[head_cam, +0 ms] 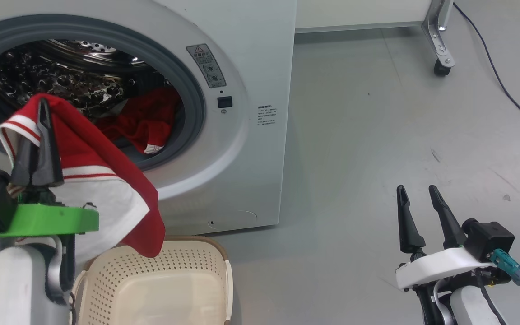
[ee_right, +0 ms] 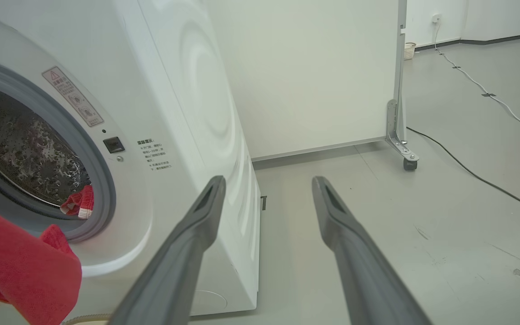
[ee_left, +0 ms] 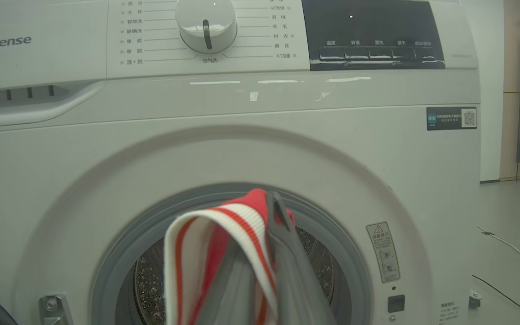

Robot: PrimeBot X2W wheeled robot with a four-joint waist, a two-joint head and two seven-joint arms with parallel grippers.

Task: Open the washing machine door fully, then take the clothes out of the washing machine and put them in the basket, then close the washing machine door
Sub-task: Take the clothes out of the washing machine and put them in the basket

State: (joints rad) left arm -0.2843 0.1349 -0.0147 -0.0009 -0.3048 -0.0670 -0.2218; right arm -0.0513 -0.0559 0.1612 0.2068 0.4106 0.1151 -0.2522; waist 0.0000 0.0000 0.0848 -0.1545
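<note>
Your left gripper (head_cam: 41, 113) pinching a red garment (head_cam: 106, 167) over the basket (head_cam: 183, 271), more clothes (head_cam: 147, 119) inside the washing machine (head_cam: 251, 67) drum, your right gripper (head_cam: 417, 189) spread wide, empty, above the floor (head_cam: 377, 113)

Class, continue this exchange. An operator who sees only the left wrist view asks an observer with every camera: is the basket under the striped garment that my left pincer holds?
Observer: Yes. The basket stands on the floor before the washing machine; the striped garment hangs with its lower end over the rim.
Operator: Anything in the drum?
Observer: A second red garment lies there.
Operator: And the right pincer?
Observer: Open and empty, above the floor.
</note>
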